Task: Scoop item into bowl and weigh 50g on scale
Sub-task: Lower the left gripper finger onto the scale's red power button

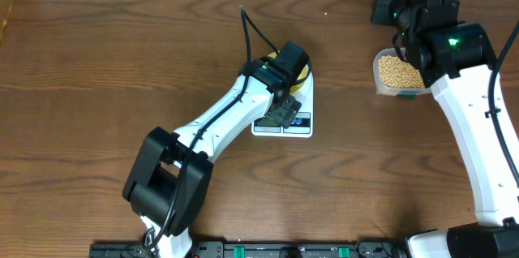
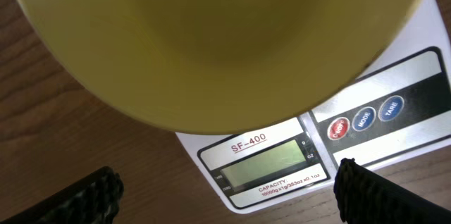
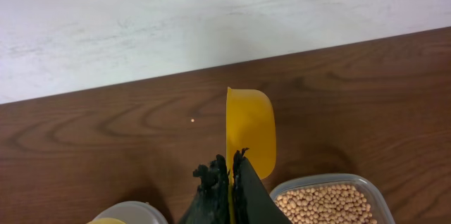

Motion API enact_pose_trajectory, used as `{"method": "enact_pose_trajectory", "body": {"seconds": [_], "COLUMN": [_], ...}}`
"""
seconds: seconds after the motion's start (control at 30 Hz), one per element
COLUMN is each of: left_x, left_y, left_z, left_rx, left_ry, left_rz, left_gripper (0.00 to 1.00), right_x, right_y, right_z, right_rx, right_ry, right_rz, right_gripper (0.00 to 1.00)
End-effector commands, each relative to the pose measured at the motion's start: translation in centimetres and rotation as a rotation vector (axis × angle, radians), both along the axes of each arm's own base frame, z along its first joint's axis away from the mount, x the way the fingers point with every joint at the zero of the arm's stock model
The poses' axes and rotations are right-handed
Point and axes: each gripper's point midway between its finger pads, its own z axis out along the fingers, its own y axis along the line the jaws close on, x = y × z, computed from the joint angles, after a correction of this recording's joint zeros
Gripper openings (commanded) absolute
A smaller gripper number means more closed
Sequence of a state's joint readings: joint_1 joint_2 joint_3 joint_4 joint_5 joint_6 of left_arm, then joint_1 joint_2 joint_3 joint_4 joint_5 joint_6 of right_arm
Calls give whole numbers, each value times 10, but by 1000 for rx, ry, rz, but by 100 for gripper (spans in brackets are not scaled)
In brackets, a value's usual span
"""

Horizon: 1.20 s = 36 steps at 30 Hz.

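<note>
Beans (image 3: 328, 203) lie in clear tub (image 3: 331, 177), just beside our right gripper (image 3: 230, 171). Its fingers are pressed together, pinching yellow scoop (image 3: 250, 129). Scoop head turned on edge above wooden table (image 3: 84, 146). Our left gripper (image 2: 225, 182) spread wide, gripping nothing, hovering over display end of scale (image 2: 271, 164). Pale yellow bowl (image 2: 211, 41) sits on scale.

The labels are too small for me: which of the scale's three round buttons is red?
The button nearest the display, leftmost in the left wrist view; the middle one and the far one are blue.
</note>
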<state>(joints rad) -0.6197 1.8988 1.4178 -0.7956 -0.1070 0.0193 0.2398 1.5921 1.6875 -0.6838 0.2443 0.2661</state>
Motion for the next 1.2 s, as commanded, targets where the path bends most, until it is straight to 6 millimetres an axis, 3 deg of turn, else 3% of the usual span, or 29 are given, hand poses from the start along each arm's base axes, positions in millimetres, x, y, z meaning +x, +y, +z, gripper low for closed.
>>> {"method": "enact_pose_trajectory", "body": {"seconds": [0.0, 0.23, 0.4, 0.67, 1.17], "left_x": [-3, -6, -5, -11, -6], "left_y": [0, -11, -8, -2, -6], "left_z": [-5, -5, -6, -24, -23], "left_rx": [25, 16, 29, 42, 33], "left_ry": [-2, -15, -19, -17, -36], "left_rz": [9, -16, -13, -16, -36], "left_gripper": [98, 98, 98, 97, 98], "right_x": [-3, -3, -3, -3, -3], "right_y": [-3, -3, -3, -3, -3], "right_z": [13, 13, 13, 13, 12], "right_rx": [-14, -15, -15, -14, -15], "right_ry": [-29, -28, -28, -28, -26], "right_rz": [-8, -8, -7, -8, -8], "right_gripper": [1, 1, 1, 1, 1]}}
